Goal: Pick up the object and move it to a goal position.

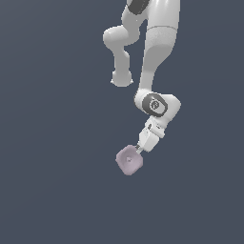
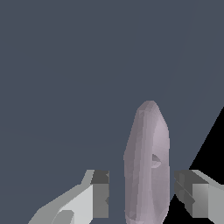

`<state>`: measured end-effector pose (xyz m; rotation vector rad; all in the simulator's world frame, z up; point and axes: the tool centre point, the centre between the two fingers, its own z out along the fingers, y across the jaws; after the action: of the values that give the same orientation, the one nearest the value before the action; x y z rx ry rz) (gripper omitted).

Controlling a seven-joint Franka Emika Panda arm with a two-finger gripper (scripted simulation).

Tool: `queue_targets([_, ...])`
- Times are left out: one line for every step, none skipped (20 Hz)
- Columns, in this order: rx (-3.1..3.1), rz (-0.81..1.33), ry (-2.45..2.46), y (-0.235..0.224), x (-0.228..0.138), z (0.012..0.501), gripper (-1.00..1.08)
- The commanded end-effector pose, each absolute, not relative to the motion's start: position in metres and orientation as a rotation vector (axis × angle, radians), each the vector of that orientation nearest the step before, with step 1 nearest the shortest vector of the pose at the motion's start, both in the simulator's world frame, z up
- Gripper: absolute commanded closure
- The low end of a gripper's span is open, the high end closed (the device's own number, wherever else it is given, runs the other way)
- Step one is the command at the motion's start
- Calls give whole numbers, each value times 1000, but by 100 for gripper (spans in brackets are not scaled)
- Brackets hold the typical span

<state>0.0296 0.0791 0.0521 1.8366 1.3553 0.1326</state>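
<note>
Fingers (image 2: 101, 194) stand apart on either side of the object (image 2: 146, 164) in the wrist view, with a visible gap between each pad and the pale pink-lilac piece, so the gripper (image 2: 146, 197) is partly open and, as far as that view shows, not pressing on anything. The object sits edge-on between them, its concave face with the small central nub turned toward one finger, closer to that one than to the other. In the exterior view the object (image 1: 129, 160) shows its rounded-square face just below the gripper (image 1: 138, 149), at the end of the white arm (image 1: 157, 71) that reaches down from the top of the picture; whether the piece rests on the dark grey table (image 1: 47, 190) or is lifted off it cannot be told, since no shadow or edge gives height. Straddling the thin rim this way looks like the setup for a pinch across the narrow dimension, which suits a piece narrower than the opening. No goal marker is visible in either view. Only a small round emblem on the wrist joint (image 1: 155, 105) can be seen, too small to read; nothing else bears writing.
</note>
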Motion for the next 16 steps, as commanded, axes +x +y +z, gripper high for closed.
queue_targets([1836, 131, 1356, 74, 33, 47, -20])
queue_targets([1835, 131, 1356, 72, 35, 44, -20])
queue_targets([1835, 131, 1357, 71, 36, 42, -20])
queue_targets([1834, 131, 1357, 69, 38, 41, -20])
queue_targets([1834, 131, 1357, 68, 38, 40, -20])
queue_targets([1834, 131, 1358, 68, 39, 39, -20])
queue_targets([1834, 131, 1358, 68, 39, 39, -20])
queue_targets([1834, 131, 1358, 68, 39, 39, 108])
queue_targets([1834, 131, 1358, 68, 39, 39, 108])
queue_targets([1834, 131, 1358, 68, 39, 39, 108])
queue_targets([1834, 131, 1358, 68, 39, 39, 108])
queue_targets([1834, 131, 1358, 68, 39, 39, 108])
queue_targets([1834, 131, 1358, 68, 39, 39, 108])
queue_targets([1834, 131, 1358, 68, 39, 39, 108])
queue_targets([1834, 131, 1358, 68, 39, 39, 108])
queue_targets([1834, 131, 1358, 68, 39, 39, 108])
